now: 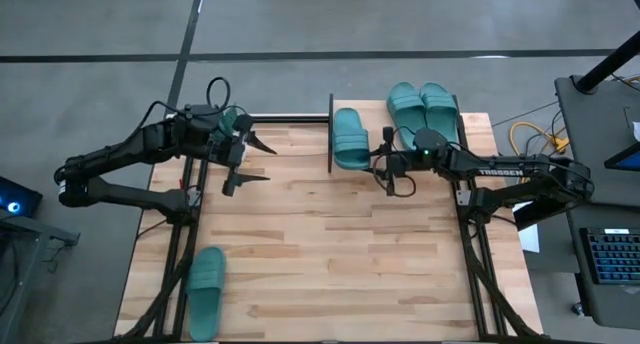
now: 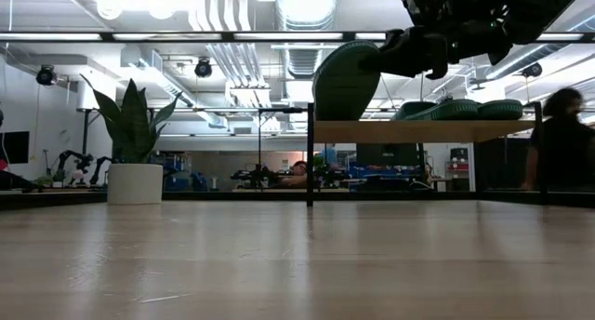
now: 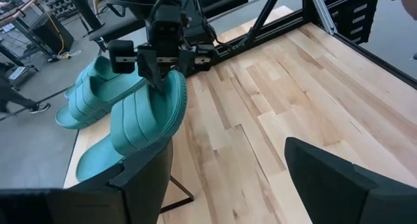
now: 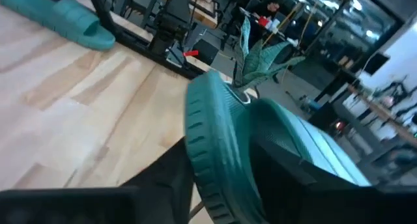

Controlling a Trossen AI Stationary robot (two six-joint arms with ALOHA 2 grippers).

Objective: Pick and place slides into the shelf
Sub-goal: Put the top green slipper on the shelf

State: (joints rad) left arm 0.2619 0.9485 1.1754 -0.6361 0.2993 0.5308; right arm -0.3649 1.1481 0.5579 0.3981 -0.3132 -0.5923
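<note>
Two teal slides [image 1: 423, 106] lie side by side on the top board of the shelf [image 2: 423, 131] at the table's far edge. A third slide [image 1: 350, 137] is at the shelf's left end, tilted up on its side [image 2: 346, 78], with my right gripper [image 1: 384, 168] opening around it. A fourth slide [image 1: 205, 287] lies flat on the table near the left front corner. My left gripper [image 1: 252, 160] hangs open above the table's far left, holding nothing. My right gripper is releasing the slide's sole at its long side rim [image 4: 212, 152], one finger [image 4: 287, 159] on the strap side and one on the underside. The fingers come about level from the table's right. The slide stands tilted, its lower side on the shelf's top board [image 2: 325, 125].
A spiky plant in a white pot [image 2: 135, 166] stands at the far left, off the table. The shelf's black frame post [image 2: 309, 157] marks its left end. Bare wood spreads across the middle and near right of the table [image 1: 360, 254].
</note>
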